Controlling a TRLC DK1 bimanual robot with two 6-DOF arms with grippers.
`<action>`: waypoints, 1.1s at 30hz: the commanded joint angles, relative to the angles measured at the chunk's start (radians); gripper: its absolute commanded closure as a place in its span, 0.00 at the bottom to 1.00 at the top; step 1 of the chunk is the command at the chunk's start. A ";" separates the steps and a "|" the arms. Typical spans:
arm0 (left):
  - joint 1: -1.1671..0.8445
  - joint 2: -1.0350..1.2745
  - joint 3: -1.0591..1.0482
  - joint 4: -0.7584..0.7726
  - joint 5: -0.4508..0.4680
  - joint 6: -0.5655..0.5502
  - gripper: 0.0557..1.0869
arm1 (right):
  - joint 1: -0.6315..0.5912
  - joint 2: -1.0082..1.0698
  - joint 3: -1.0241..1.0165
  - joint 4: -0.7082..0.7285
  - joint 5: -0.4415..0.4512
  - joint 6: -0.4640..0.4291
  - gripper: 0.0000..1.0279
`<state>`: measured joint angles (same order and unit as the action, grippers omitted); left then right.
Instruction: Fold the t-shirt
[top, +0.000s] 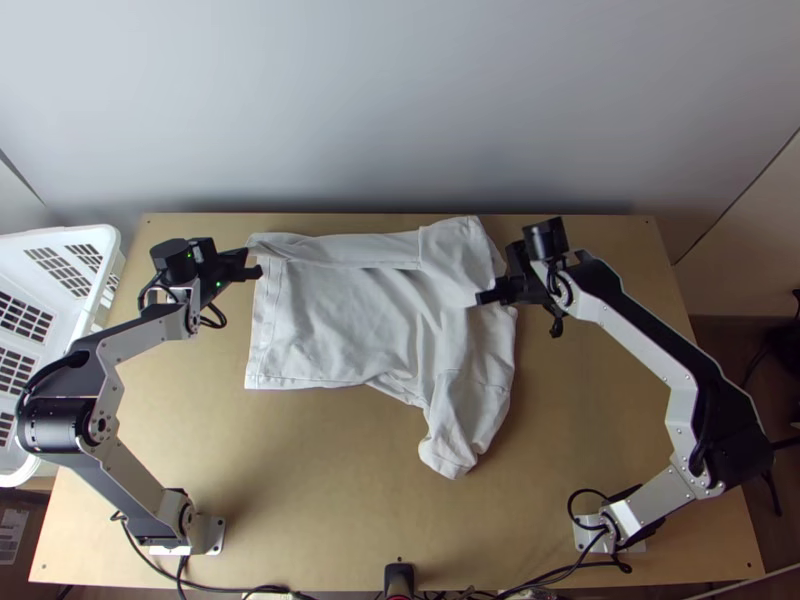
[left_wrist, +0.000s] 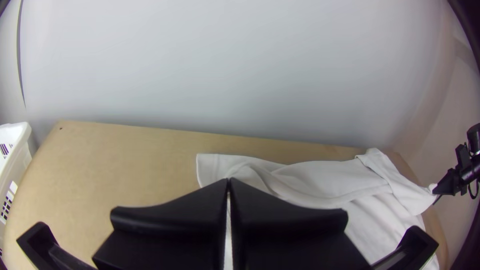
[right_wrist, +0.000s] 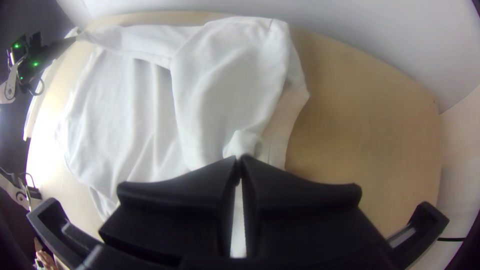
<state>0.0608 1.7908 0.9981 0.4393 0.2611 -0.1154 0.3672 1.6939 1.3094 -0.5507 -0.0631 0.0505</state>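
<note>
And here on the pale wooden table (top: 330, 460), its grain smooth and its surface lightly marked, lies one white t-shirt (top: 350, 320), right in the middle and towards the far side. The cloth looks soft and matte, rippled with shallow creases all through the body. The broad hem at the left end runs fairly straight, a stitched line beside it. Along the far side, a long strip is folded inward over the body, widening into a broad, loose panel at the right end, while a crumpled sleeve pokes out towards the near edge.

Two grippers on the cloth, one at each end! The left gripper (top: 256, 264) is clenched on the shirt at the far corner of the hem, its flat black fingers together and the fabric drawn up to a peak. Over at the right end, the right gripper (top: 484, 298) is clamped as well, pinching a small, puckered tuft of the folded panel between its tips.

One container in play: a white plastic basket (top: 113, 250) at the table's left side, with a rounded, glossy rim and walls pierced by rows of small rectangular slots. Behind it all stands a smooth, pale grey wall (top: 400, 110).
</note>
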 joint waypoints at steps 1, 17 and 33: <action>0.007 -0.027 -0.035 0.003 -0.008 -0.003 0.96 | 0.041 -0.060 -0.076 -0.071 -0.032 -0.014 0.97; -0.038 -0.111 -0.153 0.001 -0.016 -0.059 0.29 | -0.045 -0.083 -0.177 0.159 -0.038 0.015 0.72; 0.096 -0.584 -0.320 -0.421 0.224 0.060 0.09 | 0.111 -0.453 -0.409 0.032 -0.110 0.111 0.03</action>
<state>0.1139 1.4117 0.7555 0.2195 0.3866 -0.1421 0.3695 1.3975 1.0126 -0.4232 -0.1242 0.1349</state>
